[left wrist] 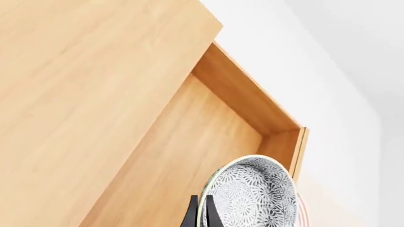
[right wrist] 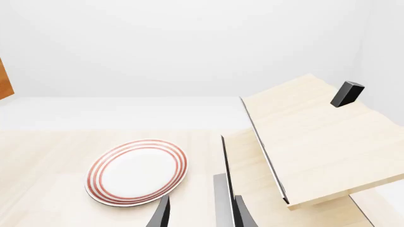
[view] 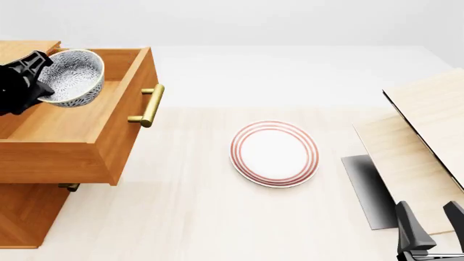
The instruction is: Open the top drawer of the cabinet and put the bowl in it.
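Observation:
The cabinet (view: 29,212) stands at the left with its top drawer (view: 108,138) pulled out, brass handle (view: 150,105) facing right. My left gripper (view: 36,81) is shut on the rim of the speckled bowl (view: 74,76) and holds it tilted above the open drawer. In the left wrist view the bowl (left wrist: 256,194) hangs between the fingertips (left wrist: 189,215) over the drawer's inside (left wrist: 189,156). My right gripper (view: 429,220) is open and empty at the front right, also in the right wrist view (right wrist: 202,213).
A white plate with red rings (view: 274,153) lies on the table's middle and shows in the right wrist view (right wrist: 137,170). Pale light-wood boards (view: 420,141) stand at the right. A lower drawer handle (view: 69,187) peeks out under the open drawer.

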Controlling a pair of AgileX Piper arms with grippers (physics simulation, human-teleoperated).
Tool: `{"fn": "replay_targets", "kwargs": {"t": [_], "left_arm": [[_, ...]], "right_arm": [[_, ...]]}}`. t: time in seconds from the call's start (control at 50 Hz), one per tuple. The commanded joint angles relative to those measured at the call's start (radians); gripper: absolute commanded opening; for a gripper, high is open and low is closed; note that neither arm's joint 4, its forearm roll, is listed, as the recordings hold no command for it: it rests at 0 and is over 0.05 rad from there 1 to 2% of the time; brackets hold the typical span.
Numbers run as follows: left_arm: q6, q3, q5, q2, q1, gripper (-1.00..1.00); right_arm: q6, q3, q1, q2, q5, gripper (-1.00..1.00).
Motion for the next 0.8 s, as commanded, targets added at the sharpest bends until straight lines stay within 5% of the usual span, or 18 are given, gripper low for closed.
{"fn": "replay_targets", "kwargs": {"t": [0.02,0.8], "left_arm": [[-0.004,0.038,-0.061,0.038,-0.005,-1.00],[0.013,-0.002,-0.135,0.182,0.023,-1.00]], "right_arm": [[-0.001,0.000,0.000,0.000,-0.001,1.00],[-0.001,0.000,0.000,0.000,-0.001,1.00]]}}
